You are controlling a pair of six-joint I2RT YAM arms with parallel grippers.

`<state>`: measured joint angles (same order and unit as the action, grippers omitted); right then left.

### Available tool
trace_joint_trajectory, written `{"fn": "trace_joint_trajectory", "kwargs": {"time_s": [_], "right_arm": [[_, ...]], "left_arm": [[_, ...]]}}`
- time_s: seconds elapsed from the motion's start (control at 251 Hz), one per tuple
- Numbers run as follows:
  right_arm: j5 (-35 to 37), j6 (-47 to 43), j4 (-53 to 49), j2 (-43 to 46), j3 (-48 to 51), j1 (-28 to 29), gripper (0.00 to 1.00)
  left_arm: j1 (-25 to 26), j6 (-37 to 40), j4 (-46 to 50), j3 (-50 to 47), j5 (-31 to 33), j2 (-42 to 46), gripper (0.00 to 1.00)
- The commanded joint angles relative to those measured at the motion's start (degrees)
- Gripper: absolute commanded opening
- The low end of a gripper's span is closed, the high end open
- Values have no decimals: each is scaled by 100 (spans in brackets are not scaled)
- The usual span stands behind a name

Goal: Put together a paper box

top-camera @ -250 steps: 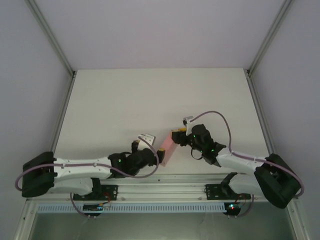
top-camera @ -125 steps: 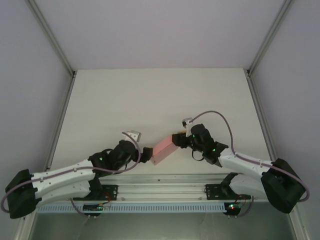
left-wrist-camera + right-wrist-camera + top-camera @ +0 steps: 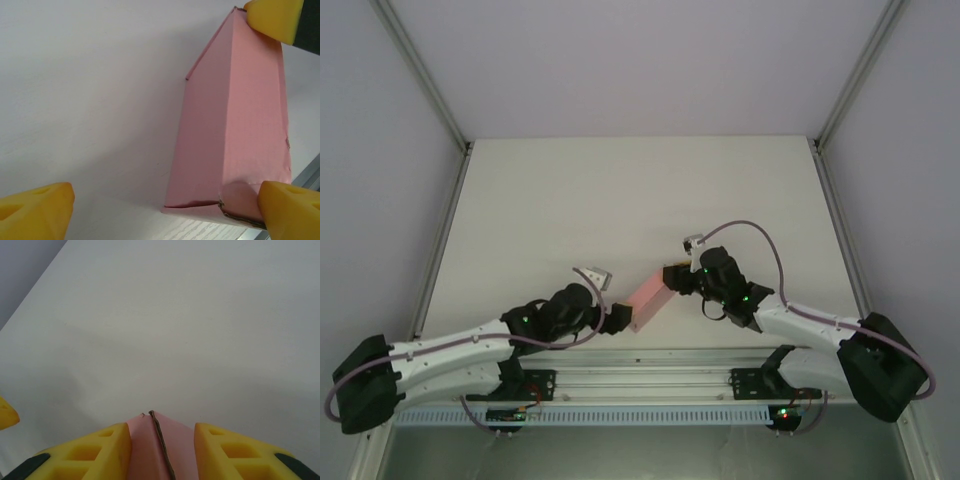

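At the near centre of the desk (image 3: 620, 190), the right claw (image 3: 674, 276) is pinching the far end of the paper box (image 3: 650, 295). In the right wrist view its yellow fingers (image 3: 90, 452) press against both sides of the pink card. The left claw (image 3: 620, 318) is spread wide at the box's near end. One pad (image 3: 287, 202) touches the near corner; the other sits well apart over bare desk. The box is folded into a rectangular body. It runs diagonally between both claws, near the desk's front rail (image 3: 650, 360).
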<state>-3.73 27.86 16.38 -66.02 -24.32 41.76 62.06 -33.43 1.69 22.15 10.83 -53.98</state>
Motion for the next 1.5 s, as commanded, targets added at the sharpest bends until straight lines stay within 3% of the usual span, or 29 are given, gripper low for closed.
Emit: {"fn": "trace_joint_trajectory", "kwargs": {"time_s": [0.0,0.192,0.347,0.451,0.635,0.81,0.882,0.918,1.006,1.074,1.11,1.213,1.309,1.497], "right_arm": [[-119,73,-1075,-177,281,61,39],[-129,111,-983,-156,367,17,39],[-102,113,-1090,-61,352,8,39],[-86,54,-1269,108,173,-48,40],[-149,-6,-1647,291,-524,-236,53],[-685,-470,-1773,247,-1189,-502,62],[-1430,-1139,-1807,208,-1402,-727,82],[-2112,-1813,-1982,157,-1559,-877,98],[-3337,-3436,-2726,-49,-1963,-1020,100],[-3899,-6353,-4509,-368,-2539,-899,100],[-3712,-7237,-5064,-547,-2792,-706,100],[-3207,-8305,-5714,-1179,-3432,-403,100],[-3126,-9658,-7013,-1948,-4314,-327,100],[-1934,-9897,-7602,-3083,-5110,215,100]], "left_arm": [[275,219,1122,78,711,-674,93],[735,87,1754,547,1163,-1549,92],[715,131,1458,420,1204,-1053,93],[468,179,1332,472,1254,-535,100],[-253,364,965,1063,745,-55,100],[-708,566,1179,1736,454,58,100],[-1079,474,1517,1991,549,-4,100],[-1386,335,1639,2068,454,-44,100],[-2220,105,1763,2171,-186,-251,100],[-2657,48,1842,2189,-329,-522,100],[-2847,71,1921,2231,-320,-696,100],[-3410,-33,2163,2346,-450,-1196,100],[-3675,-25,1945,2232,-660,-1384,100],[-3815,64,1831,1999,-676,-1383,100]]}}
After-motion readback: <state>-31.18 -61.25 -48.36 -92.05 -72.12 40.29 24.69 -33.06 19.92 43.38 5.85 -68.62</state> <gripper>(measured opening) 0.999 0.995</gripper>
